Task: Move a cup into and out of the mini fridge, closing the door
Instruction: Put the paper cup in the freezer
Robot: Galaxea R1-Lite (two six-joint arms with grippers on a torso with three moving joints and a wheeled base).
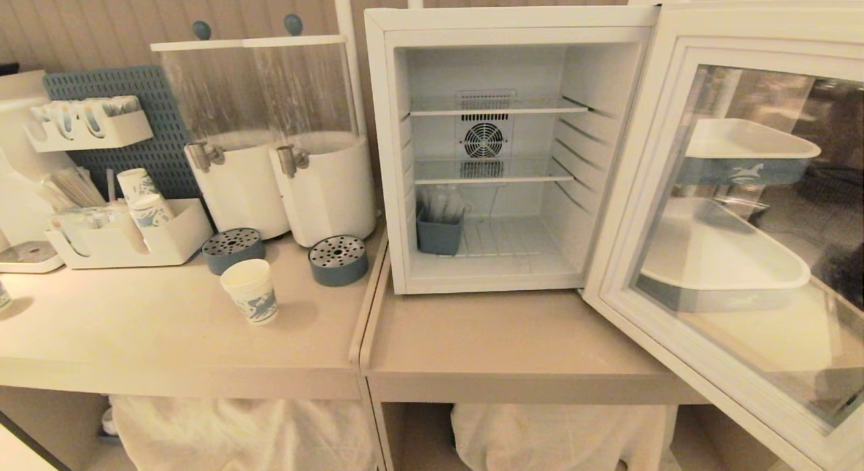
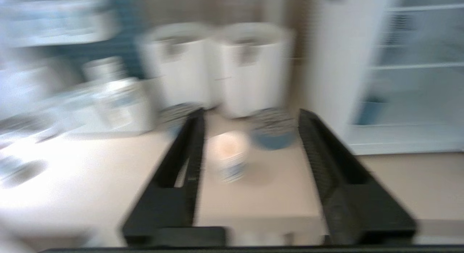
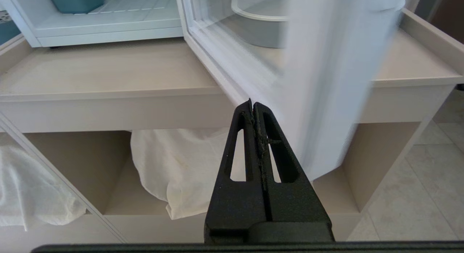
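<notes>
1. Fridge (image 1: pixel 513 147) stands on the surface (image 1: pixel 513 343), door (image 1: pixel 736 214) swung wide open on the fridge's right side.
2. Cup (image 1: pixel 251 290) stands upright on the surface, out of the fridge, well to its left, just in front of the two drip trays (image 1: pixel 233 250).
3. Two white dispensers (image 1: pixel 283 154) sit behind the trays, just left of the fridge.
4. Further left of the fridge: a white holder (image 1: pixel 128 238) with more paper cups, and a blue pegboard (image 1: pixel 128 120) with a small shelf.
5. Inside the fridge: two clear shelves, a fan at the back, a blue bin (image 1: pixel 439 231) on the floor at the left.
6. Left tool (image 2: pixel 250 117) is seen only in its wrist view, blurred: fingers (image 2: pixel 188 151) parted, released, nothing gripped; cup (image 2: pixel 229 156) sits beyond, in the gap between them, not touching either.
7. Right tool (image 3: pixel 252 102) is clenched, fingers pressed together, empty; it sits low in front of the surface, just beside the door's lower edge (image 3: pixel 232 64).
8. White cloth (image 3: pixel 181 169) lies in the open compartments under the surface, below the fridge.
</notes>
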